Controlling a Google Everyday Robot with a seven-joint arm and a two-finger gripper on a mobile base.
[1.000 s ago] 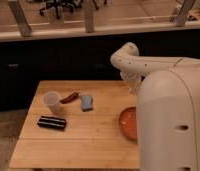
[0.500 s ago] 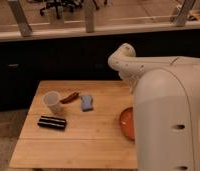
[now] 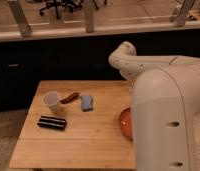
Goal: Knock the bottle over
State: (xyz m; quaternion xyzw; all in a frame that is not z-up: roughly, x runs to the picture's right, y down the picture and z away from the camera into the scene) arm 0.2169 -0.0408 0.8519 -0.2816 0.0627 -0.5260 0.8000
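Wooden table [image 3: 93,142] before a dark counter, white cup-like vessel [image 3: 52,101] upright at left, reddish packet [image 3: 69,97] and blue item [image 3: 86,103] beside it, black bar [image 3: 52,122] in front, orange bowl [image 3: 125,123] at right, which is the bottle I cannot tell, white arm [image 3: 124,57] bent over the far edge, gripper hidden behind the robot's body [image 3: 165,120], its grasp unknowable.

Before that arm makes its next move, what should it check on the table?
1. Bottle located: cannot tell; no standing bottle shows on the table.
2. Gripper in sight: not ok; it is out of view, only the arm shows over the far right edge.
3. White cup upright at left: ok.
4. Orange bowl fully seen: not ok; the robot's body hides part.
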